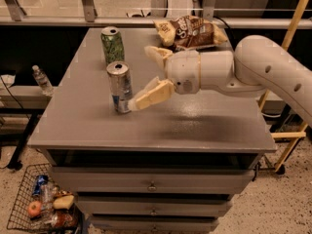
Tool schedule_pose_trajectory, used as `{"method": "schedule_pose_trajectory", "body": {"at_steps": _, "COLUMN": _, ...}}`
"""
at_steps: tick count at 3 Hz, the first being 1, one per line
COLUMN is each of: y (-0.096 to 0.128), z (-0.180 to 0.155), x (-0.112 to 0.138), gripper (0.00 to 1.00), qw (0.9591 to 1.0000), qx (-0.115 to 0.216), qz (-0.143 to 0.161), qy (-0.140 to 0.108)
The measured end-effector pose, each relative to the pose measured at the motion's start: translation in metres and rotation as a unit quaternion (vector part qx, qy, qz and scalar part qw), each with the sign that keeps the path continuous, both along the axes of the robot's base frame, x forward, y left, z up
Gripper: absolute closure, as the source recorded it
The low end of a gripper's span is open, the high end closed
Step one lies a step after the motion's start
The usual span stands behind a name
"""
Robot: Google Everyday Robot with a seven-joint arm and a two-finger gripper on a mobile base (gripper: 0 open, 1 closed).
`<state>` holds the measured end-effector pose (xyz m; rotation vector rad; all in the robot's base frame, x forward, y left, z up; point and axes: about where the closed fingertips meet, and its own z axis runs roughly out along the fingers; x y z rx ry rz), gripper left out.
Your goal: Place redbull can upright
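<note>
Grey tabletop [204, 126]: redbull can [119, 87] upright near left edge. Gripper [141, 77] just beside it, jaws spread wide, holding nothing. Likely light, slick, dentable; grasp mid-body.

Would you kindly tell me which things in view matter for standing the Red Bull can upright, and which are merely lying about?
Belongs to the job:
- redbull can, standing upright on the table
- gripper, jaws open, just right of the can

Lying about:
- green can
- chip bag
- water bottle, off the table to the left
- wire basket on the floor
</note>
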<state>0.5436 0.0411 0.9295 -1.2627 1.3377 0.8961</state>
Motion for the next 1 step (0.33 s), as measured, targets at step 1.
{"method": "schedule_pose_trajectory", "body": {"at_steps": 1, "y": -0.0398, "z": 0.0127, "x": 0.0, "gripper": 0.0, "qw": 0.9995, "qx": -0.002, "qz": -0.031, "qy": -0.006}}
